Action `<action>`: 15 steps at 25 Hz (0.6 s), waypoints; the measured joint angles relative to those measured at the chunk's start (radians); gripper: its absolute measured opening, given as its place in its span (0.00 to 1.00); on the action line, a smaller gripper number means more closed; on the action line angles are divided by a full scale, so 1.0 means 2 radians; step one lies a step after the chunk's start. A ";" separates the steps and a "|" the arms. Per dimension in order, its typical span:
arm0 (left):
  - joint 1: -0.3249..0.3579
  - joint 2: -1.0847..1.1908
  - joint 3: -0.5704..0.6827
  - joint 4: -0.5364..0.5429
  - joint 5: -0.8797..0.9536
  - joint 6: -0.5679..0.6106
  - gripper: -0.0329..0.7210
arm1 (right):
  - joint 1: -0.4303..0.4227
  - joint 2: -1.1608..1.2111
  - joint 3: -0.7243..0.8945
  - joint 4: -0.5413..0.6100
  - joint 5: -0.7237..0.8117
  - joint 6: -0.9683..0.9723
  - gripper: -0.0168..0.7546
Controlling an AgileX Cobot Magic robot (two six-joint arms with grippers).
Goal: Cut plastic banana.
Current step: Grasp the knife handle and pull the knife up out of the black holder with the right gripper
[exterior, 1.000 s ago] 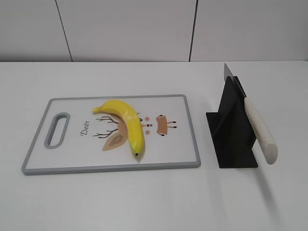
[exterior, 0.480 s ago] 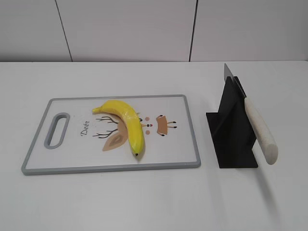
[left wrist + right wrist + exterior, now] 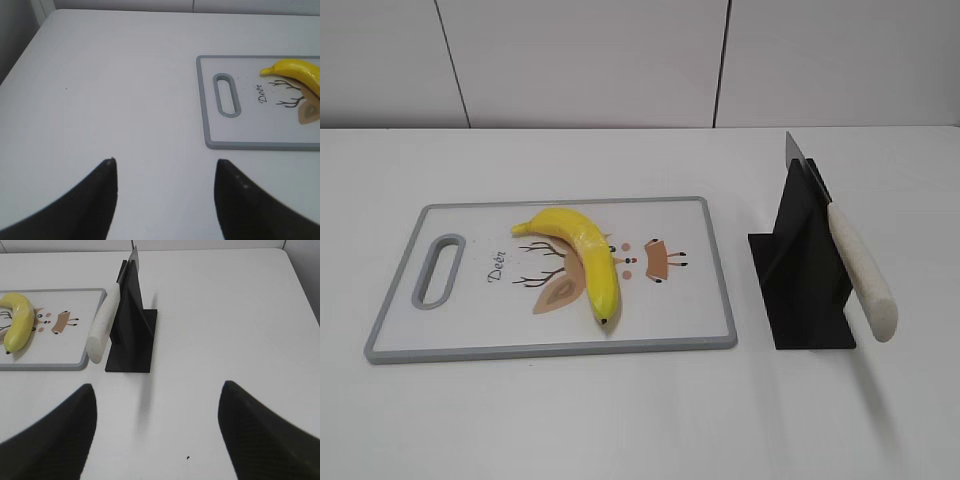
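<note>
Here, the white table is carrying a cutting board, banana and knife; both grippers' jaws are hanging wide apart.

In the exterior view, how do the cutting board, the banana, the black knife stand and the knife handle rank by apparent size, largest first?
1. Cutting board
2. Black knife stand
3 and 4. Banana and knife handle: about equal in length; the banana looks thicker, but I would not rank them.
</note>
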 joint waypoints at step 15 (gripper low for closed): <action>0.000 0.000 0.000 0.000 0.000 0.000 0.84 | 0.000 0.021 -0.016 0.000 0.002 0.000 0.78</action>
